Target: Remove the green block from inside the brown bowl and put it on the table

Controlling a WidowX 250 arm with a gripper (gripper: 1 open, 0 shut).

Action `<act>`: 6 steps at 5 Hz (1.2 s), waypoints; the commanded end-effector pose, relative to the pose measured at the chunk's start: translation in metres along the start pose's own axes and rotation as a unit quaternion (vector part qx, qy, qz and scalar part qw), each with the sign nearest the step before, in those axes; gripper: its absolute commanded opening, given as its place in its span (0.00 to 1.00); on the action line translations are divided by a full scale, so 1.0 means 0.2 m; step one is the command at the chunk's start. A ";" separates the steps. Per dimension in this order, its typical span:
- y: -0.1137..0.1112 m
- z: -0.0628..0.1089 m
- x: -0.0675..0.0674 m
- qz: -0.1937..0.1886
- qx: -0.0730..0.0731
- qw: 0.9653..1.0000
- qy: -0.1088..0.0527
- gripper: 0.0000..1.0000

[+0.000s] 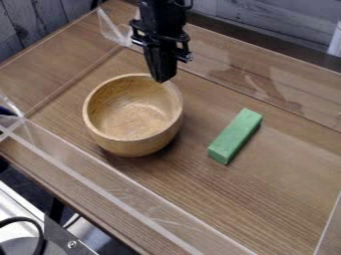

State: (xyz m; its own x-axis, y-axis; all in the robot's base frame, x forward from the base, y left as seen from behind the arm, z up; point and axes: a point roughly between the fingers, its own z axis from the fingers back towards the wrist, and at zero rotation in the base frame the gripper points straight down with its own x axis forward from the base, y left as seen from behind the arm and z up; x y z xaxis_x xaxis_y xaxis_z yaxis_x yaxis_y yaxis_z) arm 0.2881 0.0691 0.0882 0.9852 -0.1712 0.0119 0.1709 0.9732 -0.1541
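From the camera, the nearest thing I have is a dark cable (30, 227) looping in at the lower left corner, by the clear plastic wall (80, 179) that runs slantwise along the left edge of the table (200, 204). The tabletop is brown wood grain, with long straight plank lines crossing it at a slant. A little farther in, on the right side of my view, the green block (234, 137) lies flat on the wood, outside the bowl and well apart from it, its long side slanting from lower left to upper right. To the left of the block, the brown bowl (132, 142) sits upright on the table, and I can see its pale, smooth interior with nothing in it. Just beyond the bowl, my gripper (163, 80) hangs pointing down, its dark tip overlapping the bowl's far rim in this view; I can't tell whether it touches. The fingers are closed together, and I see nothing held between them. Behind them the black arm (160, 20) rises out of the top of my view. Farthest off, more clear plastic edging (273, 35) runs along the back of the table.
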 end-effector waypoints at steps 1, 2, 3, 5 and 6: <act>0.00 0.04 0.03 0.023 0.013 1.000 -0.006 0.00; -0.02 0.00 0.03 0.023 0.006 1.000 -0.011 0.00; -0.04 -0.03 0.03 0.022 0.001 1.000 -0.015 0.00; 0.07 -0.09 0.01 0.077 0.032 0.996 -0.037 0.00; 0.04 0.01 -0.01 0.081 0.044 0.995 -0.035 1.00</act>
State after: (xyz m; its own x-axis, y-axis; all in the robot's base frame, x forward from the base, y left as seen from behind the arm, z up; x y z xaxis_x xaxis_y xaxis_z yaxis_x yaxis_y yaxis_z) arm 0.2771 0.0755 0.0682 0.9999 -0.0040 -0.0130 0.0027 0.9950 -0.0997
